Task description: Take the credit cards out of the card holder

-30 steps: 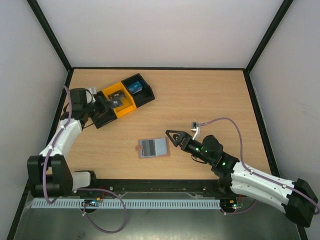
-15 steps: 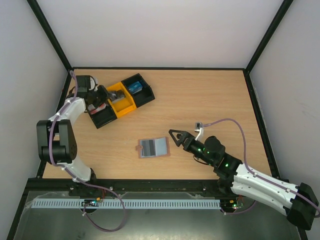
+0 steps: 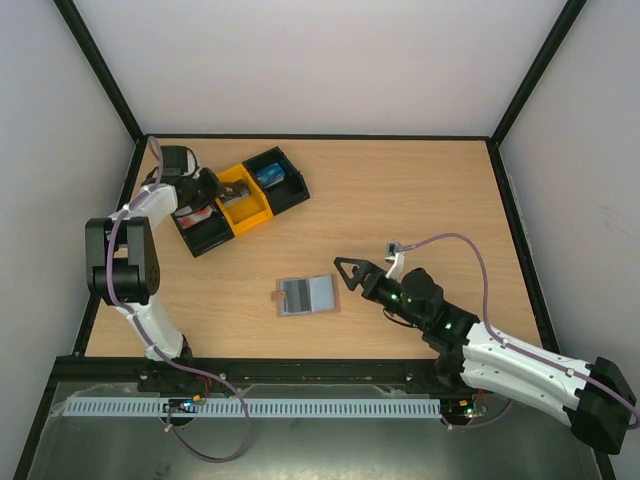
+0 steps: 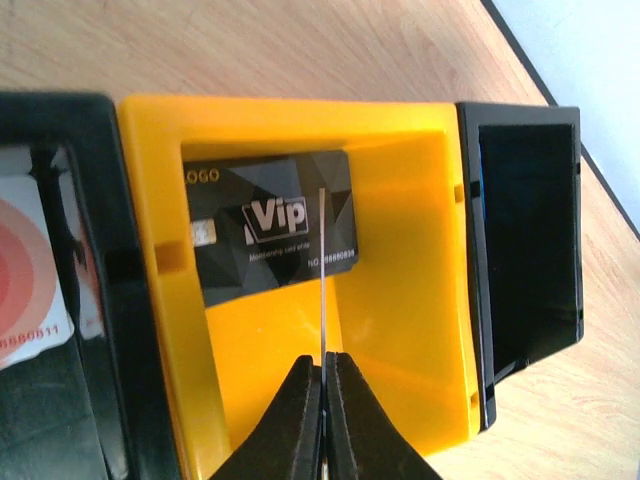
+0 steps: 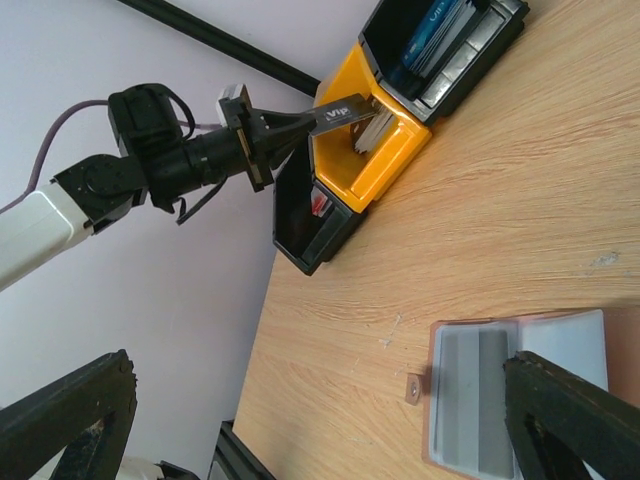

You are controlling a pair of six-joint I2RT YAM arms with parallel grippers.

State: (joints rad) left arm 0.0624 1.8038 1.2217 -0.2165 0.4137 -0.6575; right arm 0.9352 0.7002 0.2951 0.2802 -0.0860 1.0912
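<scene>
So, the left gripper [image 4: 322, 362] was clamped right down on one of the credit cards [image 5: 345, 112], a dark one with pale lettering. It was held by its edge over the yellow middle section of the black-and-yellow tray [image 3: 256, 213]. Another dark card marked Vip [image 4: 268, 232] was seen standing on edge in that same section, and a white-and-red card [image 4: 30, 290] was tucked in the black section next to it. The right gripper [image 3: 343, 274] was spread wide with nothing held, fingers pointed at the card holder [image 3: 307, 294]. The holder itself was laid open and flat on the wooden table [image 3: 430, 200], roughly mid-table. It was near the right fingertips but not touched by them, and well apart from the tray. Whether any cards were left in it couldn't be told.
</scene>
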